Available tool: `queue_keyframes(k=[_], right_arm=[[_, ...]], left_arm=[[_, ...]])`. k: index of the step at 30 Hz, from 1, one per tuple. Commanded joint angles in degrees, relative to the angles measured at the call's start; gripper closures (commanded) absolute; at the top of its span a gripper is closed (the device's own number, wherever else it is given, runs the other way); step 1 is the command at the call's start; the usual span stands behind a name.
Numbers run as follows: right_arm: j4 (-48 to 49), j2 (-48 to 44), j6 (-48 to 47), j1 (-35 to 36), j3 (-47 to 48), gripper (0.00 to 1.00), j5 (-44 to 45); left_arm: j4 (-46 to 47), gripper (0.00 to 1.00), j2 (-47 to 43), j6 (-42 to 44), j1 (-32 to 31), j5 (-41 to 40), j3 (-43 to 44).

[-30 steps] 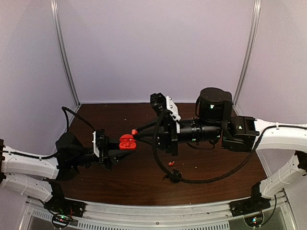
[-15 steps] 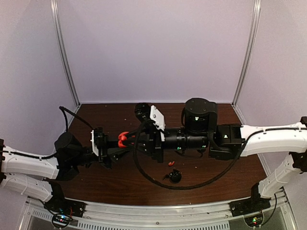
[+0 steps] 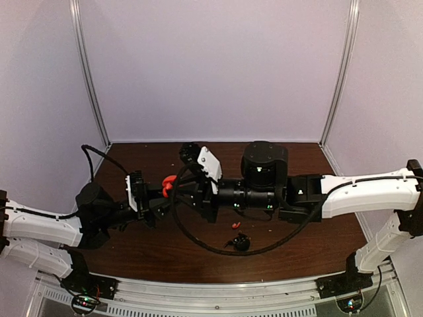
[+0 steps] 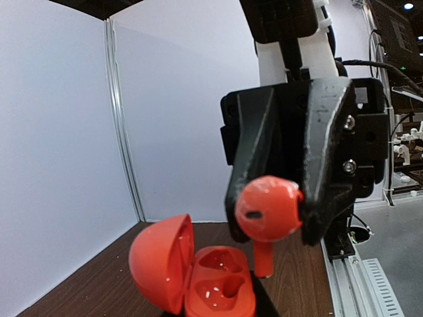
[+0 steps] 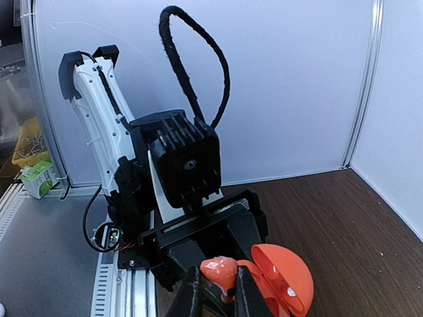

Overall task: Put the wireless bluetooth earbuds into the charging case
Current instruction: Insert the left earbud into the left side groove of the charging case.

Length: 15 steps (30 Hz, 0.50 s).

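Two wells (image 4: 223, 272) of the glossy red-orange clamshell charging case (image 4: 162, 264), clamped in our left gripper (image 3: 160, 196), sit empty, while our right gripper (image 5: 219, 292) pinches one red-orange plastic earbud (image 4: 268, 208) just above them.

Robotics lab, test cell type. Enclosed by plain white panels (image 3: 211, 66) joined at the corners by metal posts (image 3: 89, 72). Fitted with a dark wooden table (image 3: 165, 261) and, along its near edge, an aluminium rail (image 3: 218, 292) carrying a left arm (image 3: 39, 228) and a right arm (image 3: 370, 188). Other machinery (image 4: 404, 140) visible past the open side.
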Motion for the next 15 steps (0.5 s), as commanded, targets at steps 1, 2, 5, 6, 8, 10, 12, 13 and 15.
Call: queue_keyframes(k=[1,2,5,6,8,10,12,13,15], right_arm=[[0.66,0.29,0.94,0.36,0.82,0.9,4.27],[0.65,0.27,0.92,0.36,0.81,0.9,4.59],[0.65,0.34,1.08,0.36,0.91,0.9,5.75],[0.73,0.49,1.08,0.36,0.95,0.9,6.19],[0.48,0.75,1.08,0.38,1.27,0.9,6.77],[0.27,1.14,1.08,0.36,1.56,0.9,6.81],[0.08,1.57,1.08,0.36,1.8,0.9,6.81],[0.03,1.71,1.08,0.36,1.86,0.9,6.76],[0.04,1.9,1.08,0.36,1.87,0.9,6.87]], left_arm=[[4.33,1.0,0.55,-0.96,-0.3,-1.52,0.67],[4.35,1.0,0.61,-0.91,-0.3,-1.44,0.71],[4.44,1.0,0.77,-0.97,-0.3,-1.23,0.71],[4.47,1.0,0.81,-0.98,-0.3,-1.22,0.75],[4.37,1.0,0.83,-0.98,-0.3,-1.18,0.83],[4.44,1.0,0.94,-0.98,-0.3,-1.08,0.93],[4.44,1.0,1.14,-1.05,-0.3,-1.14,1.12],[4.49,1.0,1.23,-1.07,-0.28,-1.02,1.18],[4.49,1.0,1.33,-1.07,-0.3,-1.09,1.32]])
